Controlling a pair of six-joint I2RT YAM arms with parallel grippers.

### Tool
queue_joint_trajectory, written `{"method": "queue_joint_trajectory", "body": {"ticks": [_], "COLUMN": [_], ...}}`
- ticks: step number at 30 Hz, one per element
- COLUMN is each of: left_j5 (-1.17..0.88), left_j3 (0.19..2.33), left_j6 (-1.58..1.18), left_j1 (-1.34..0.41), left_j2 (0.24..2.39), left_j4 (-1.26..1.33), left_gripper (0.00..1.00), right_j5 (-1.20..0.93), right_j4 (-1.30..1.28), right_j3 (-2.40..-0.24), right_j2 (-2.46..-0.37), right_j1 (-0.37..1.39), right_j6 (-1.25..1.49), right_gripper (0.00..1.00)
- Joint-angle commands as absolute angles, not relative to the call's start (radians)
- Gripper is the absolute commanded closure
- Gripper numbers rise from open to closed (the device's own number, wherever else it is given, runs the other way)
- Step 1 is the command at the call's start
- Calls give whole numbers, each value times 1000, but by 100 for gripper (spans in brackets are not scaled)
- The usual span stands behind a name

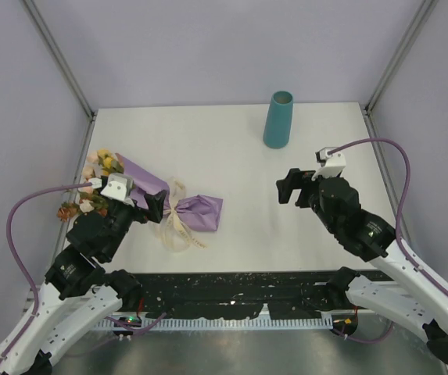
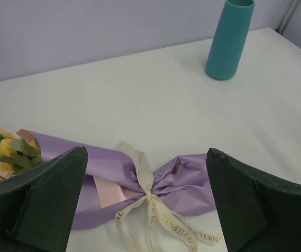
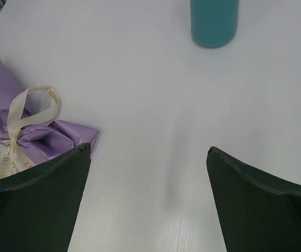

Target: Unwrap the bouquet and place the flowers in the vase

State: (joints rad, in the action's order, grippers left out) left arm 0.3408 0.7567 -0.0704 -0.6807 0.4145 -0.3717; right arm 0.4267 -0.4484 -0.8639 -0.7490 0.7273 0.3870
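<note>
White tabletop (image 1: pixel 239 156) between pale walls (image 1: pixel 208 47) carries everything. The left gripper (image 1: pixel 155 206) hovers directly over the bouquet (image 2: pixel 113 168), its jaws wide apart and holding nothing. In its wrist view the cream ribbon bow (image 2: pixel 149 202) lies between its fingers and well below them, and the purple paper (image 2: pixel 189 181) runs across from one finger to the other. That placing suits a first pull at the knot, I judge, since the wrap cannot loosen while tied. The flowers (image 1: pixel 98 168) poke out of the paper's open end, off past its left-hand finger. The right gripper (image 1: pixel 288 187), likewise spread and empty, hangs above the tabletop, with the bouquet's twisted tail well off to its left. The vase (image 1: pixel 278 119) stands upright ahead of it, far enough that unwrapping should not knock it
</note>
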Motion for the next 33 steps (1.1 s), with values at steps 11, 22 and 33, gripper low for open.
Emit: {"method": "queue_joint_trajectory", "body": {"ticks": [11, 22, 33], "left_j5": [364, 518, 244], "left_j3": [776, 847, 962], "left_j6": [-69, -254, -603], "left_j1": [-687, -684, -461], "left_j2": [425, 506, 721], "left_j4": [-348, -451, -670], "left_gripper": [0, 0, 51], "right_j5": [436, 419, 190], "right_j4": [-390, -379, -244], "right_j3": [-850, -838, -677], "right_j2": [-695, -667, -511], "right_j1": [730, 730, 730], "right_j6": [370, 367, 331], "right_gripper": [5, 5, 4]}}
